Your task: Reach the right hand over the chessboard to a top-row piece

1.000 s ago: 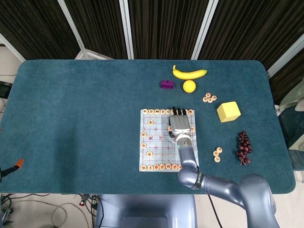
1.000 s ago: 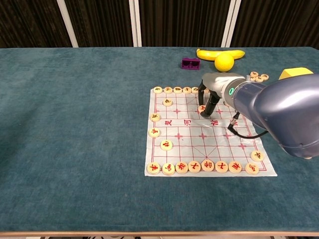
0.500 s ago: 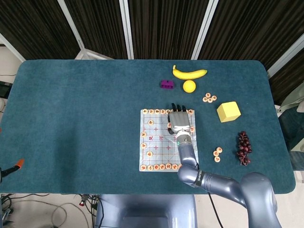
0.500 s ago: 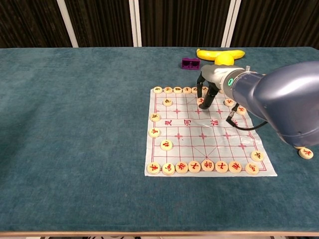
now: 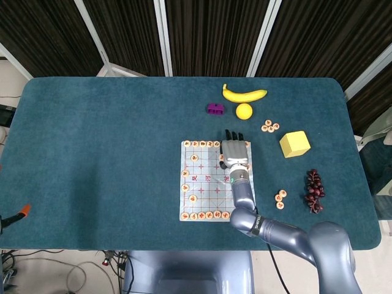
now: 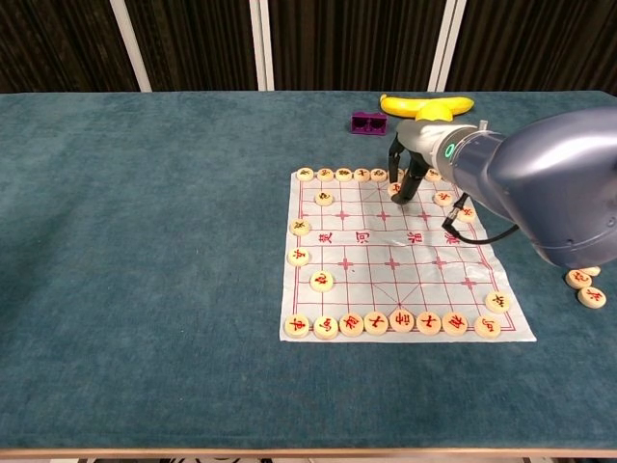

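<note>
My right hand (image 5: 235,154) hangs over the far right part of the white paper chessboard with its red grid (image 5: 202,184), palm down, dark fingers (image 6: 409,179) pointing down and away from me toward the top row of round pale wooden pieces with red characters (image 6: 342,175). From the chest view the fingers look loosely apart and hold a round wooden piece between thumb and finger near the top edge. My forearm runs back across the board's right side toward me, over the bottom row of the same wooden discs (image 6: 390,322). Judging from this, the reach is done: the piece is already grasped and being moved over the board, and what is left is only to set it down and let go. Beyond the board's far edge lie a small purple plastic block (image 5: 215,109), a yellow banana (image 5: 244,94) and a small yellow round fruit (image 5: 244,111); to the right on the dark teal cloth-covered bench (image 5: 92,147) sit a yellow cube (image 5: 294,144), loose discs and a dark bunch of grapes (image 5: 315,191). My left hand is out of sight in the chest view, but shows at the far left edge of the head view.
</note>
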Controlling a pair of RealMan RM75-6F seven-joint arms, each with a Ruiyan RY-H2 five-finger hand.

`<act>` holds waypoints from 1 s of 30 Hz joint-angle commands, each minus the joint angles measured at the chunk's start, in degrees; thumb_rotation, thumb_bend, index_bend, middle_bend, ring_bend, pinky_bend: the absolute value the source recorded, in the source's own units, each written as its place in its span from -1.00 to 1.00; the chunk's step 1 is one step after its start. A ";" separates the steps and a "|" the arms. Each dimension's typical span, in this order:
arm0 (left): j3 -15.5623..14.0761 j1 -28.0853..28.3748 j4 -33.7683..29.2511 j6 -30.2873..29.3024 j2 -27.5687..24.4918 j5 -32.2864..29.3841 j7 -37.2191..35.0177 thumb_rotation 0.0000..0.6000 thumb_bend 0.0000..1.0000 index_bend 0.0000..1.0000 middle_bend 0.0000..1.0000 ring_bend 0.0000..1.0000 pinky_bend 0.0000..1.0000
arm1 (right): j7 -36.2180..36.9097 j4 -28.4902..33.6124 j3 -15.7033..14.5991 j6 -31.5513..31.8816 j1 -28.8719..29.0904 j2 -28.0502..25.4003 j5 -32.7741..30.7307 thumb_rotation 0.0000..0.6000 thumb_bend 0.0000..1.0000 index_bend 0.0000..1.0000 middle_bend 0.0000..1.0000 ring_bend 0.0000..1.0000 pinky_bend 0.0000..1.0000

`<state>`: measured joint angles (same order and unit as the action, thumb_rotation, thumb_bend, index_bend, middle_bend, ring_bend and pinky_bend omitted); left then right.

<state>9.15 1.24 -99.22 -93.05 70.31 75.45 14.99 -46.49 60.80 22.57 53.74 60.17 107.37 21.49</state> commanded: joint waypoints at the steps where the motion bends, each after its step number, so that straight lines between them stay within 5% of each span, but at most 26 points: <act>1: 0.00 0.00 0.01 -0.07 0.05 0.02 0.06 1.00 -0.92 -0.89 -1.00 -1.00 -0.86 | 0.34 -0.43 -0.17 -0.23 0.06 0.40 0.40 1.00 -0.18 0.02 -1.00 -0.93 -0.86; 30: 0.11 -0.12 -0.15 -0.25 -0.29 -0.15 -0.43 1.00 -0.92 -0.89 -1.00 -1.00 -0.86 | 1.96 -6.06 0.42 -1.56 0.43 4.36 2.28 1.00 -0.18 -0.10 -1.00 -0.93 -0.86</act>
<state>9.26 1.12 -99.37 -93.29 70.02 75.30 14.55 -44.51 54.76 22.98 52.19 60.59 111.71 23.77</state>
